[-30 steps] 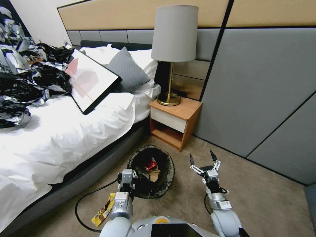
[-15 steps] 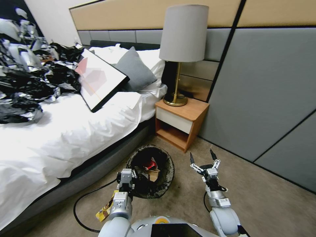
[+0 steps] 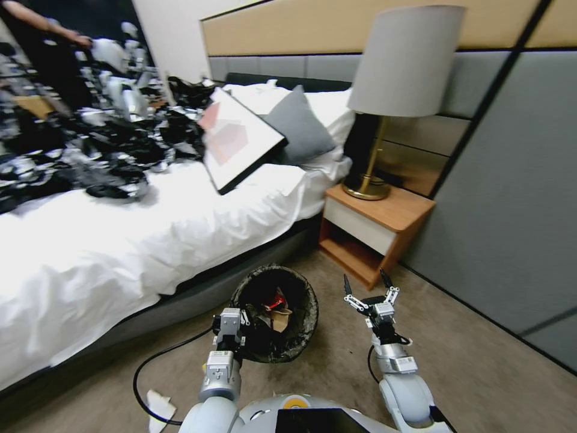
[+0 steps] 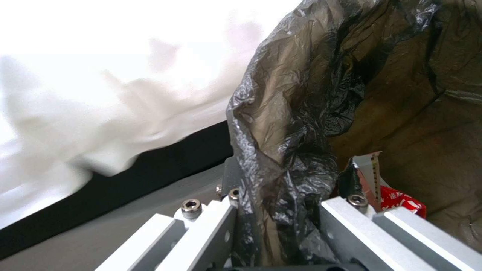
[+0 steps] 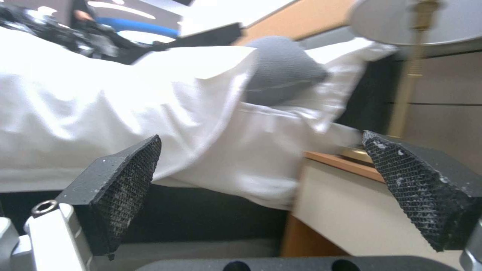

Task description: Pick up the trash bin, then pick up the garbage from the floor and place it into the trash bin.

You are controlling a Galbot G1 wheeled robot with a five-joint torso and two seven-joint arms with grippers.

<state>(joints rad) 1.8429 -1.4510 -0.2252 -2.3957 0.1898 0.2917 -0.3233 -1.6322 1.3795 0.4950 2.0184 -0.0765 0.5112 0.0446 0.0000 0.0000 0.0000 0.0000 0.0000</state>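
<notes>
Carpet (image 3: 481,385) covers the floor nearest the robot, and on it at the near left lies a white paper scrap (image 3: 157,406) beside a looping black cable (image 3: 144,373). Just beyond, the left gripper (image 3: 231,322) is clamped on the near left rim of the trash bin (image 3: 303,328); the left wrist view shows its metal fingers (image 4: 351,214) pinching the crinkled black bag (image 4: 281,150) that is folded over the rim, one finger outside and one inside. Inside the bin rest a crumpled red-and-white pack (image 3: 277,299) and a tan curled piece (image 3: 277,319); the red pack (image 4: 397,195) also shows next to the inner finger. To the right of the bin, apart from it, the right gripper (image 3: 365,287) is held above the carpet with its jaws spread wide and nothing between them; in the right wrist view its black textured pads (image 5: 128,188) stand far apart, facing the bed. Farther off on the left runs the bed (image 3: 120,240) with its white sheet, carrying a tilted framed picture (image 3: 240,138), a grey pillow (image 3: 300,126) and, at the far left, a heap of shiny black plastic (image 3: 90,150). Right of the bed stands a wooden nightstand (image 3: 378,228) with a brass lamp (image 3: 396,78) on top, against the grey padded wall (image 3: 517,198).
</notes>
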